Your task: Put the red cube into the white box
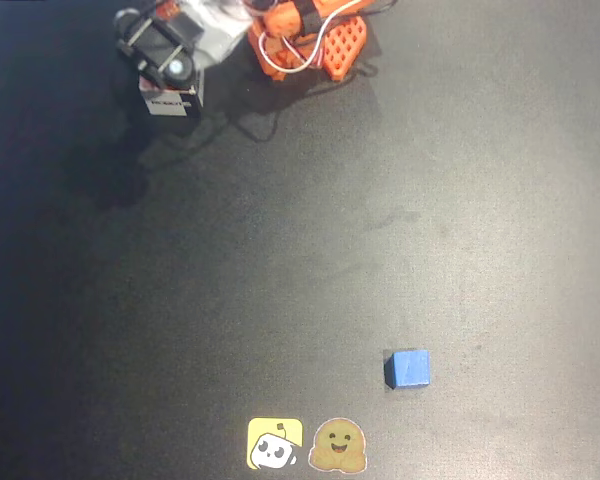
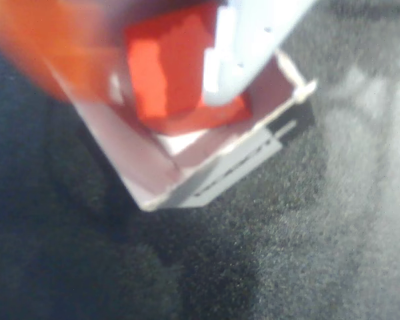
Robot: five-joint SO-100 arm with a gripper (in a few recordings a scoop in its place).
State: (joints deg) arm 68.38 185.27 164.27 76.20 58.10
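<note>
Jaws nearly closed and empty — the red cube lying in the open white box on the dark surface.

Small solid red-orange cube is showing plain faces; square white cardboard box is showing a pale interior and dark printed label; small blue cube is lying on black matte table

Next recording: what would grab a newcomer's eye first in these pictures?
In the wrist view, the red cube dominates, lying in the open white box below the pincer's orange and white fingers. In the overhead view, the orange arm sits at the top edge of the black table, while a lone blue cube and two cartoon stickers stand out near the bottom.
</note>
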